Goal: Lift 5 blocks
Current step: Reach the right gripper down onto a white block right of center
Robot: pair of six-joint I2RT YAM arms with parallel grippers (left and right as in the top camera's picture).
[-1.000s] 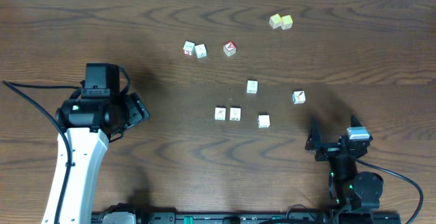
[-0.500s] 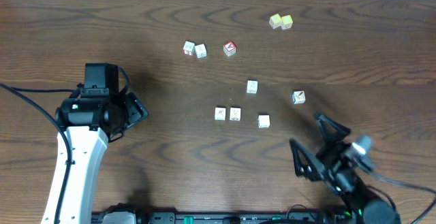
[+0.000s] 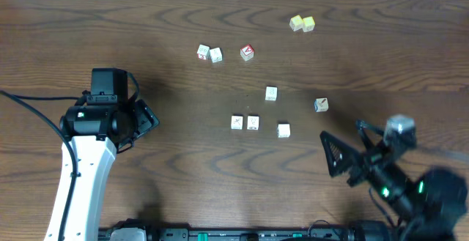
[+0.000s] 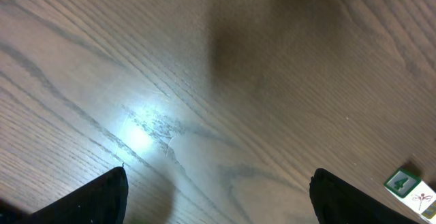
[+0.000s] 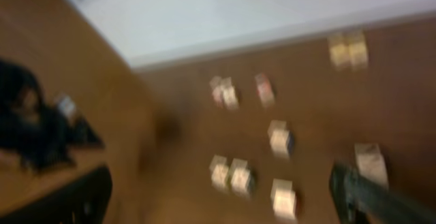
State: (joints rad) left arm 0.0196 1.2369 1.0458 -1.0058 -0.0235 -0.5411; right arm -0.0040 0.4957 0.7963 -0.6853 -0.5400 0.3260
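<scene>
Presently, right gripper (image 3: 341, 132): its two fingers are standing spread wide and pinching nothing, hovering over bare wood at the near right of the table (image 3: 73, 21) and pointing toward the cubes; its wrist view is coming through smeared, with the cubes lying ahead.
left gripper (image 3: 152, 118): its jaws are also gaping with nothing between them, hanging over the left side, well apart from every cube.
nearest block (image 3: 283, 130): sitting flat on the wood, well below the right gripper's fingertips.
rightmost block (image 3: 321, 105): resting alone, a little farther up the table from the right gripper.
paired blocks (image 3: 237, 122): lying just beside each other, the second of the two (image 3: 253, 122) sitting closer to the nearest block.
middle block (image 3: 271, 93): standing by itself beyond the pair.
other cubes: two more whitish cubes (image 3: 209, 53), a red-faced cube (image 3: 247, 52) and two pale yellow cubes (image 3: 302, 23) are sitting along the far side, not looking like part of the job.
done so far: nothing, by the look of it; all five blocks are resting on the table and neither gripper is carrying anything.
left to do: seemingly everything, since each of the five is waiting to be gripped and raised, and the right gripper is looking best placed to begin with the nearest block.
</scene>
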